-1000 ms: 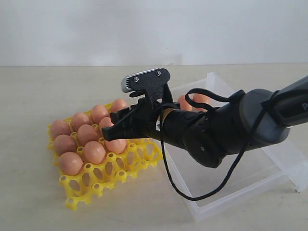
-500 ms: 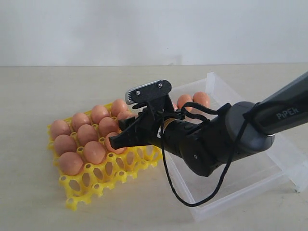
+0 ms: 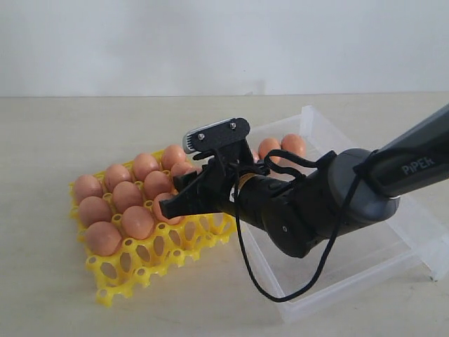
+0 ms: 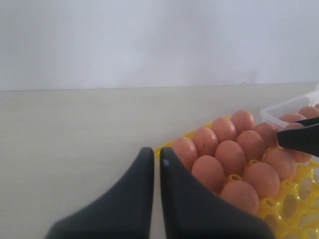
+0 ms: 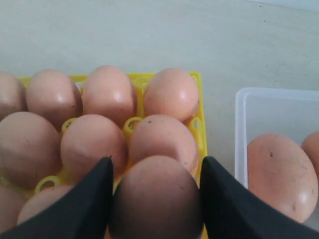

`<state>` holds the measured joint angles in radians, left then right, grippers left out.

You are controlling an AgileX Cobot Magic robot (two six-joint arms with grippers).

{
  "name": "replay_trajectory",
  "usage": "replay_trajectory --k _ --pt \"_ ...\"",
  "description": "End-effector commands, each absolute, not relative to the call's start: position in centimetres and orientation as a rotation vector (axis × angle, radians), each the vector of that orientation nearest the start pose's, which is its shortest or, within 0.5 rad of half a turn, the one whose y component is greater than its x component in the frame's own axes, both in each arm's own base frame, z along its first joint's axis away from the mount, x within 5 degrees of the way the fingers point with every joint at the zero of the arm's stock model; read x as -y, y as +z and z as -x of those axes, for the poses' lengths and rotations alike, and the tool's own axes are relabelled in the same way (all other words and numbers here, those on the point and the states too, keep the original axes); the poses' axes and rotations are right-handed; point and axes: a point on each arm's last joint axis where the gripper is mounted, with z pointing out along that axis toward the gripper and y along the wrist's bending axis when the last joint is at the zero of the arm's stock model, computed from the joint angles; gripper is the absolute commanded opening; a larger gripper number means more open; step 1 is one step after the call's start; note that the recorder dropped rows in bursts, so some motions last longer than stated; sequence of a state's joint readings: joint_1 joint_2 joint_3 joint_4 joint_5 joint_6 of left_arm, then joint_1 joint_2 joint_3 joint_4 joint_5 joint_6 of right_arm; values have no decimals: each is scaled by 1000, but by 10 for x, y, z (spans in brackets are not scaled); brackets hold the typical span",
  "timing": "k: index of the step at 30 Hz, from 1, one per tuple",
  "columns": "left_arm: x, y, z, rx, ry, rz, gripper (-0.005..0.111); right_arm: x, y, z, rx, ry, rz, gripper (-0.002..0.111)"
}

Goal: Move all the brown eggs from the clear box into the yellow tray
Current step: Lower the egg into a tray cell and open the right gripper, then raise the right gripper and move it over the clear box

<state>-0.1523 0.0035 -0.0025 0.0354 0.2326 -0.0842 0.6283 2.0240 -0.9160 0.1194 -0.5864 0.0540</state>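
1. Table [image 3: 63, 133]: pale, matte surface that carries everything below.
2. Right arm [image 3: 330, 203]: black, with a loose black cable looping beneath it. It reaches from the right across the clear box to the yellow tray.
3. Clear box [image 3: 365, 270]: translucent plastic, open, on the right half of the table and just beside the tray. At least 2 brown eggs [image 3: 293, 144] lie at its far end.
4. Yellow tray [image 3: 140, 270]: openwork grid of cups, left of the box. The rows away from the camera are filled with at least 10 brown eggs; the nearest row of cups stands bare.
5. Right gripper [image 3: 172, 207]: fingers spread to 1 egg's width and clamped on either side of a speckled egg [image 5: 155, 199], low over a tray cup in the third row, on the box side. Whether that egg is seated cannot be told.
6. Left gripper [image 4: 155, 154]: fingers drawn almost together, only a thin slit between them, nothing held. It hangs over bare table beside the tray's filled corner.
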Motion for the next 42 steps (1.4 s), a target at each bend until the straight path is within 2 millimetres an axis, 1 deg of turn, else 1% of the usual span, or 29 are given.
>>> replay_trajectory --k 1,7,11,13,15,17,21,23,24,25,27,28,29,30,31,32,33,34,35,37,38,39,42 --pt "8 193 -55 -1709 -144 -78 4 -224 120 -321 -1981 426 437 48" --pt "8 193 -55 -1709 -144 -78 4 -224 120 -321 -1981 426 437 59" --pt "8 193 -55 -1709 -144 -78 4 -224 120 -321 -1984 432 427 59" --pt "8 193 -55 -1709 -144 -78 4 -224 126 -321 -1977 449 405 59" --pt "8 193 -55 -1709 -144 -78 4 -224 136 -320 -1967 474 374 59" --pt "8 193 -55 -1709 -144 -78 4 -223 153 -318 -1952 499 349 59" --pt "8 193 -55 -1709 -144 -78 4 -218 198 -310 -1904 532 335 59" --pt "8 193 -55 -1709 -144 -78 4 -213 222 -302 -1897 536 348 59" --pt "8 193 -55 -1709 -144 -78 4 -211 231 -299 -1891 529 361 57" --pt "8 193 -55 -1709 -144 -78 4 -208 239 -295 -1885 512 384 53" --pt "8 193 -55 -1709 -144 -78 4 -203 252 -291 -1859 450 444 39" --pt "8 193 -55 -1709 -144 -78 4 -197 255 -292 -1857 415 452 27" --pt "8 193 -55 -1709 -144 -78 4 -193 255 -294 -1859 383 457 19" --pt "8 193 -55 -1709 -144 -78 4 -185 255 -299 -1874 366 415 12" --pt "8 193 -55 -1709 -144 -78 4 -173 256 -307 -1902 362 327 5" --pt "8 193 -55 -1709 -144 -78 4 -160 254 -317 -1952 368 223 0" --pt "8 193 -55 -1709 -144 -78 4 -148 252 -326 -2012 385 133 0" --pt "8 193 -55 -1709 -144 -78 4 -131 253 -341 -2069 390 48 1" --pt "8 193 -55 -1709 -144 -78 4 -121 251 -349 -2136 403 25 2" --pt "8 193 -55 -1709 -144 -78 4 -99 252 -372 -2268 409 38 5" --pt "8 193 -55 -1709 -144 -78 4 -92 252 -381 -2320 411 67 7" --pt "8 193 -55 -1709 -144 -78 4 -85 257 -392 -2370 422 101 7" --pt "8 193 -55 -1709 -144 -78 4 -70 249 -417 -2548 441 167 7"
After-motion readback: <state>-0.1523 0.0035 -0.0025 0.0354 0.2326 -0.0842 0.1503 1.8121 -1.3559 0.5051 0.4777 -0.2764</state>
